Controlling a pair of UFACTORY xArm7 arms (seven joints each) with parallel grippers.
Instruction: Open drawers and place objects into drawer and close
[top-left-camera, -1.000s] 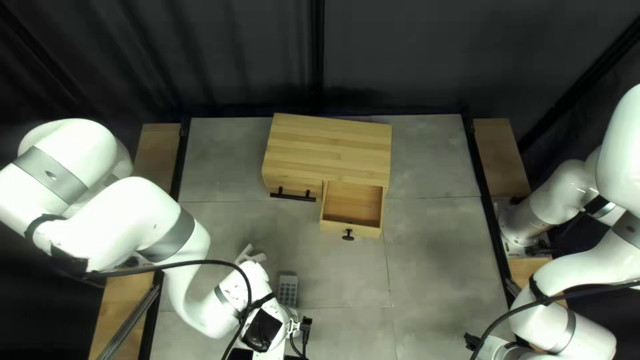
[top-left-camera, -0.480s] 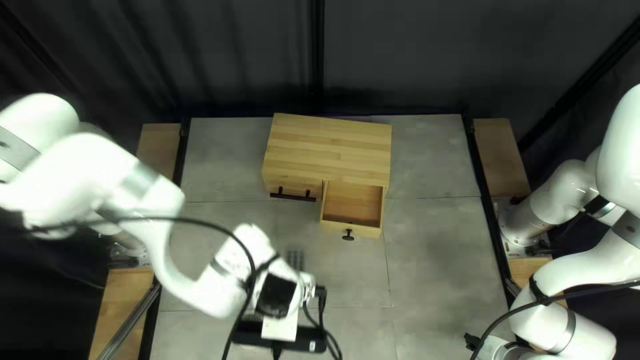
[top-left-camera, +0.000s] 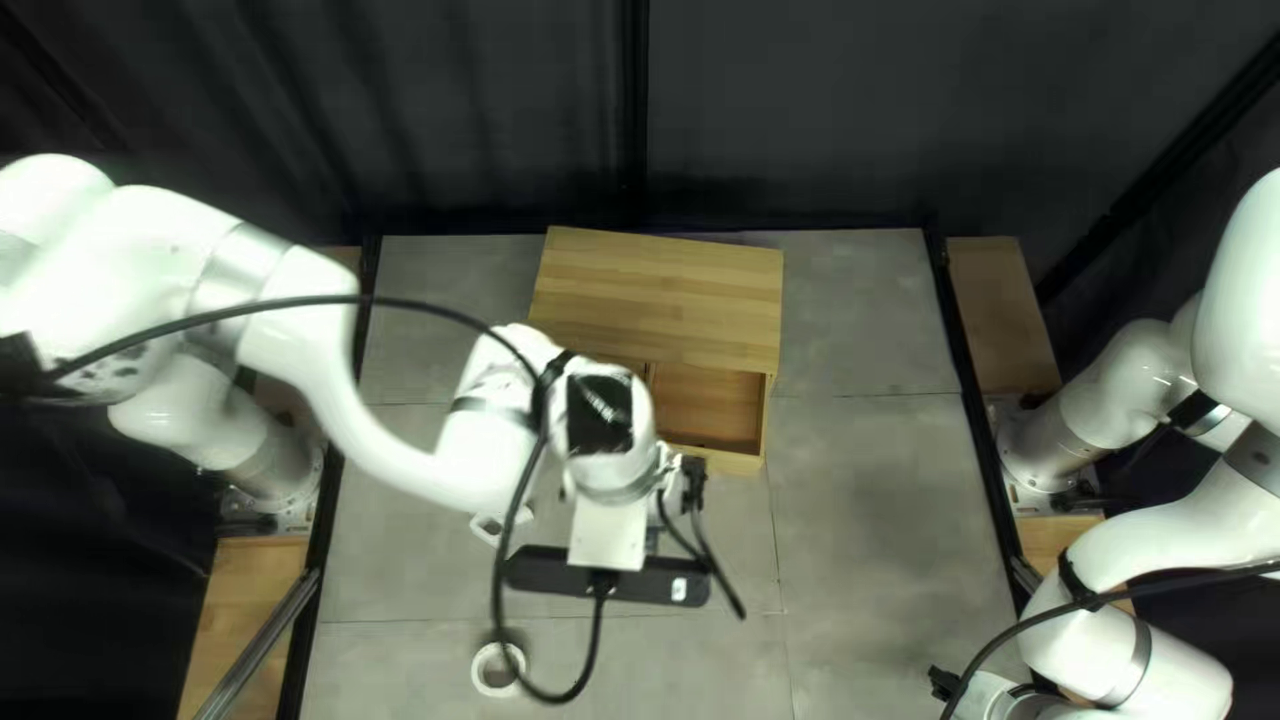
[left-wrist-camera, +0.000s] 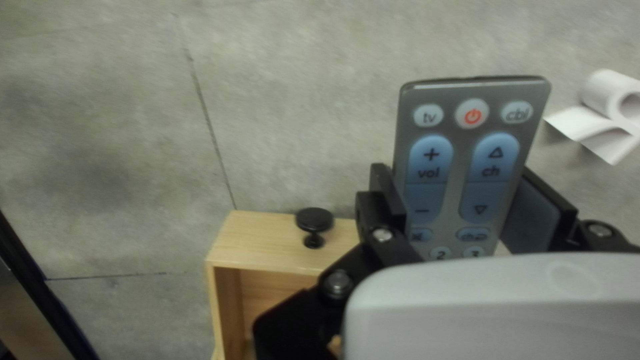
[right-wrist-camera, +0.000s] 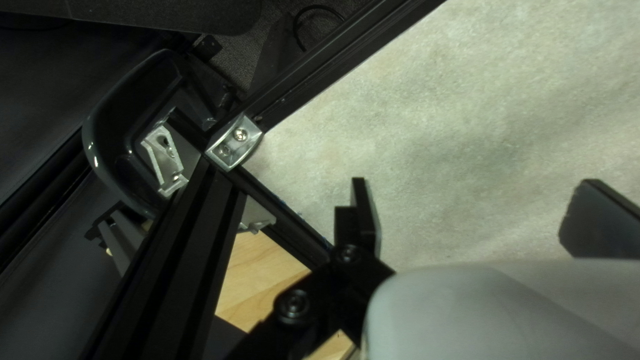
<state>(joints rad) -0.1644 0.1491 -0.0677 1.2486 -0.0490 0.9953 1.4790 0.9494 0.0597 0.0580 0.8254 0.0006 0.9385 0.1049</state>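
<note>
2 black fingers [left-wrist-camera: 389, 197] held a grey remote control [left-wrist-camera: 460, 167] from 2 sides. Beside them, partly hidden, was an open wooden drawer [left-wrist-camera: 263, 243] with 1 black knob [left-wrist-camera: 314, 219]. A curled white object [left-wrist-camera: 600, 90] lay on the grey table [left-wrist-camera: 300, 120].

My left arm [top-left-camera: 380, 447] reaches in, bent, from the left of the top left view to near its middle. My left gripper [top-left-camera: 608, 531] grips firmly, fingers [left-wrist-camera: 388, 200] partly apart. My right arm [top-left-camera: 1134, 547] is folded at the right; my right gripper [right-wrist-camera: 475, 193] stands widely spread.
</note>
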